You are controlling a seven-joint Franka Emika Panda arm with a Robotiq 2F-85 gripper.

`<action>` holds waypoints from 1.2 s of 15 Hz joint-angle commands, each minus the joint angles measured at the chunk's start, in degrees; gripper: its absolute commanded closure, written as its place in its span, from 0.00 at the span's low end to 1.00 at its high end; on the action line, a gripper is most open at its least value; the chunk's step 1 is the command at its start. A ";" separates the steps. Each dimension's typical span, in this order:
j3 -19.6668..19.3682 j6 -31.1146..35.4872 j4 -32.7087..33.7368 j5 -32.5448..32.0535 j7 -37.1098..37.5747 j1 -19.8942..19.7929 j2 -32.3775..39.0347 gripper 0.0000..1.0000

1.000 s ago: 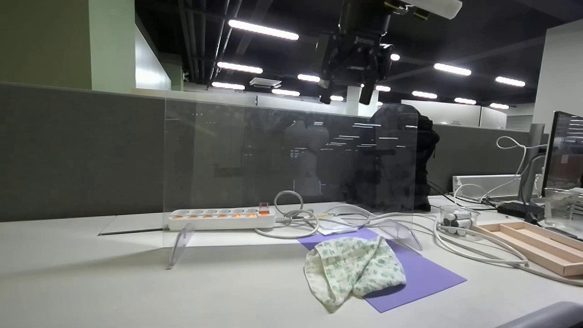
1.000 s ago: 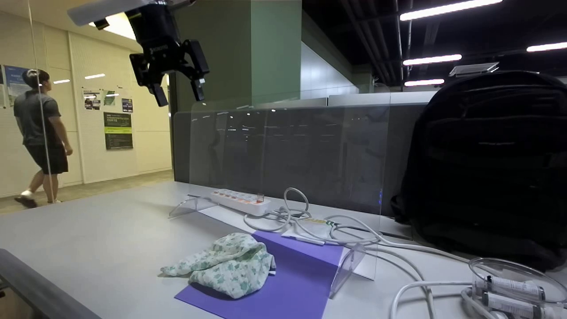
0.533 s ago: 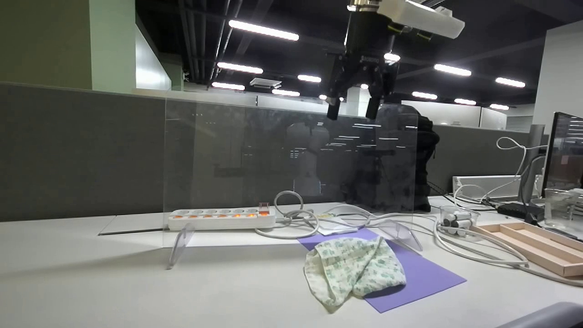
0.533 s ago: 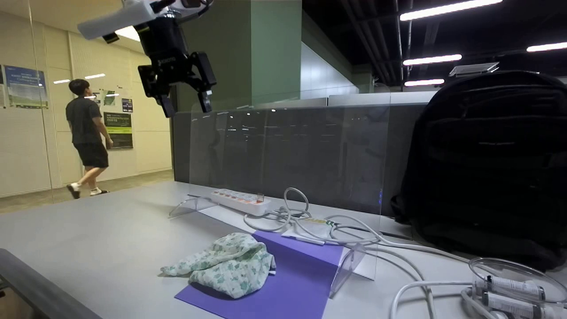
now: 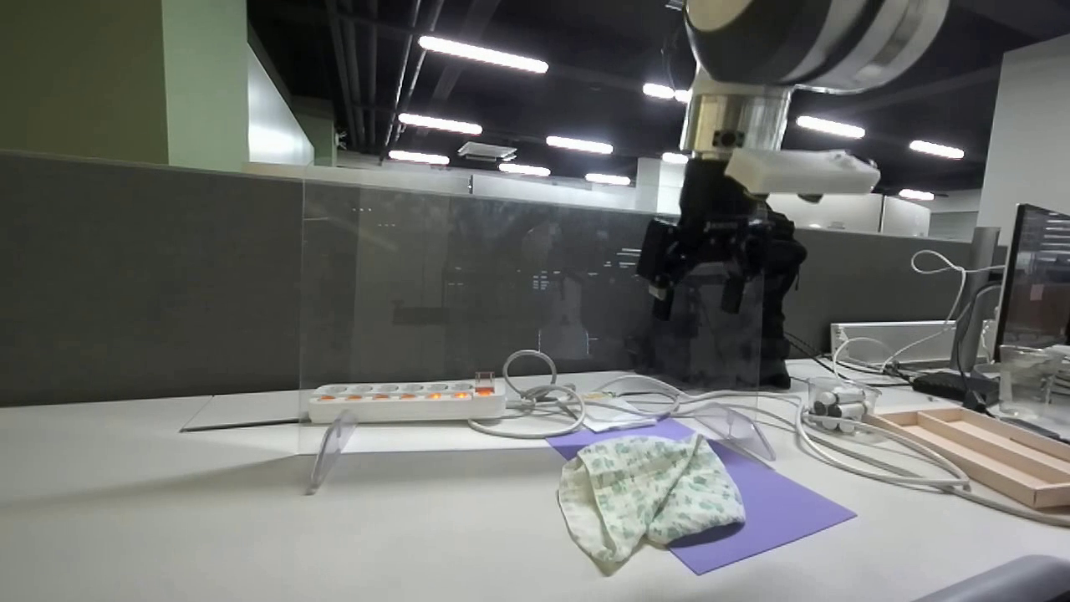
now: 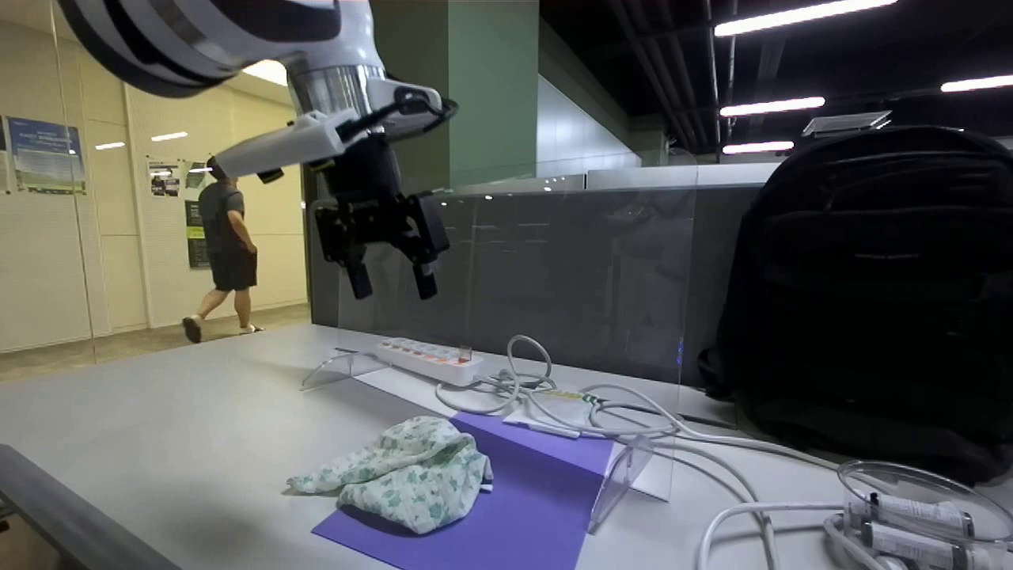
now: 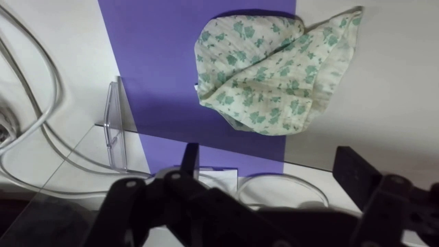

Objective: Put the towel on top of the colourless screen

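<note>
the towel, a soft cream cloth printed with small green shapes, is seen crumpled near the foot of the screen, spread partly over the smooth purple mat and partly over the pale table. its fabric is finely wrinkled, and one corner is tapered to a point. the screen, a flat panel of clear plastic with faint reflections, is propped upright on thin slanted feet. the black, angular gripper is held in the air above the table, its jaws spread wide. through the screen, a long white power strip and smooth looped cables are seen.
</note>
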 commanded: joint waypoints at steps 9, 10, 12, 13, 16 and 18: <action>-2.38 5.93 0.20 -5.90 5.56 -2.60 8.13 0.00; -2.15 6.44 0.30 -6.90 6.38 -2.80 9.09 0.00; -1.73 7.40 0.96 -9.46 8.78 -3.50 11.16 0.00; -1.54 8.04 1.28 -11.19 10.57 -3.90 12.27 0.00; -0.23 11.20 2.37 -16.90 16.42 -5.83 16.29 0.00; -0.45 11.88 3.72 -22.01 21.86 -6.40 18.98 0.00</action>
